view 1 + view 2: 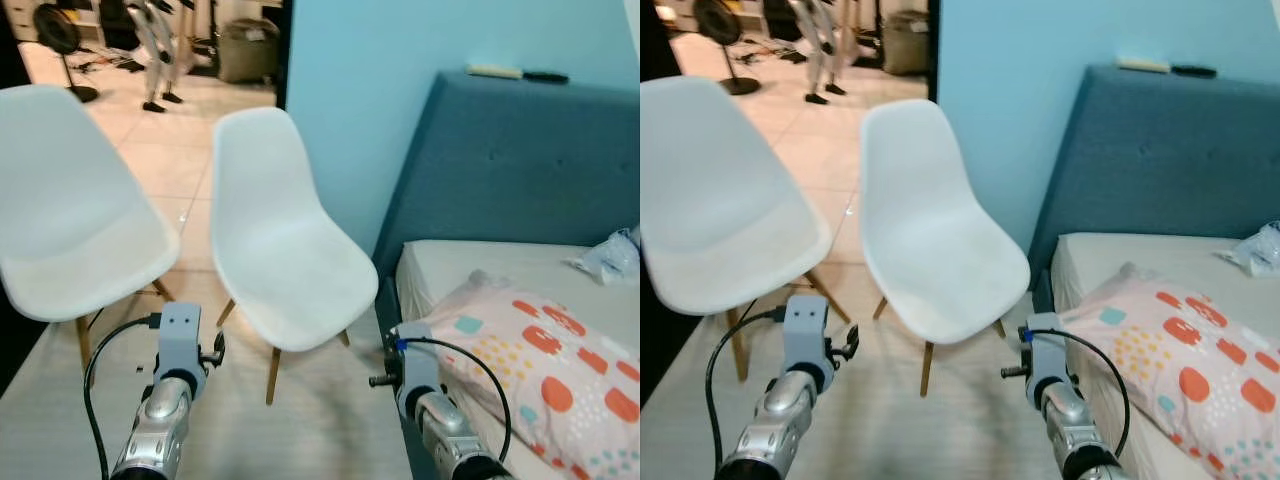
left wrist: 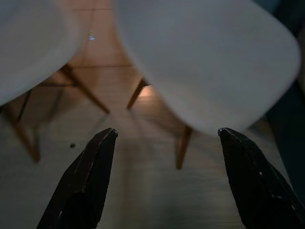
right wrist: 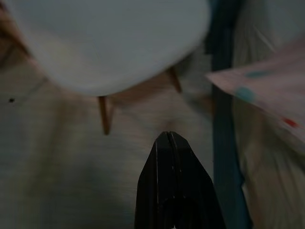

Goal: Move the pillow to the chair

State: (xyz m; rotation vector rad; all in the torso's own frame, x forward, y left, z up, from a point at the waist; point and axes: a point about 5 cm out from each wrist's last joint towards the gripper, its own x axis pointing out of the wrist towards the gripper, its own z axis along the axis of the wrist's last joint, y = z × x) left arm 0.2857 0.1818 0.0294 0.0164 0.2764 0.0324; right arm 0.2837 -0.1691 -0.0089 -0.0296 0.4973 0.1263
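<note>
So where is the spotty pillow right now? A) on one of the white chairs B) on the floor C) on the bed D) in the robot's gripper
C: the pillow lies on the bed, beside the right gripper, whose fingers are shut on nothing, while the left gripper is open and both white chairs hold nothing.

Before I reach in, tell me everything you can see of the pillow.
The pillow is soft and pale pink, printed with orange-red dots, small yellow dots and teal squares. It lies flat on the bed, its corner near the mattress edge closest to the right gripper. Nothing grips it. Its far end runs out of frame.
</note>
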